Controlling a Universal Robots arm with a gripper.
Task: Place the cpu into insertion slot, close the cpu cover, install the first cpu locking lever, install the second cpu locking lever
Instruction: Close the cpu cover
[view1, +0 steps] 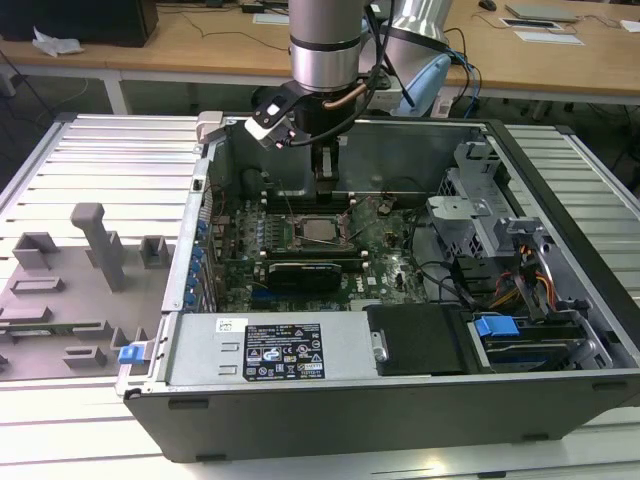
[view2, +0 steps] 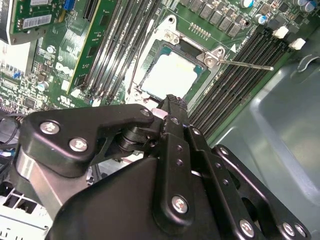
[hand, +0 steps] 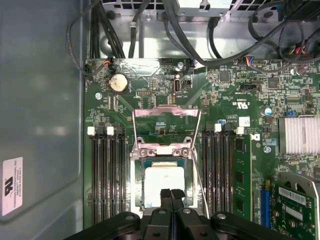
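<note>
The tool (hand: 171, 192) hangs low inside the open computer case (view1: 400, 412), its two black fingertips pressed together with nothing seen between them. In the first wrist view the tips sit over the edge of the cpu (hand: 162, 179); whether they touch it cannot be told. The cpu lies flat in the insertion slot (hand: 138, 186), pale metal top up, on the green motherboard (hand: 150, 85).

The cpu cover (hand: 166, 112) is swung open and stands back from the slot on the side away from the tool, so board parts show through its window. Its hinge end, with two screws, meets the slot's edge. A thin locking lever (hand: 199, 182) is raised and runs slantwise along one side of the slot, between the cpu and the long black memory slots (hand: 107, 175) that flank the slot on both sides.

In the exterior view the case rests on a ribbed metal surface (view1: 100, 160), with grey holders toward the exterior view's left.
</note>
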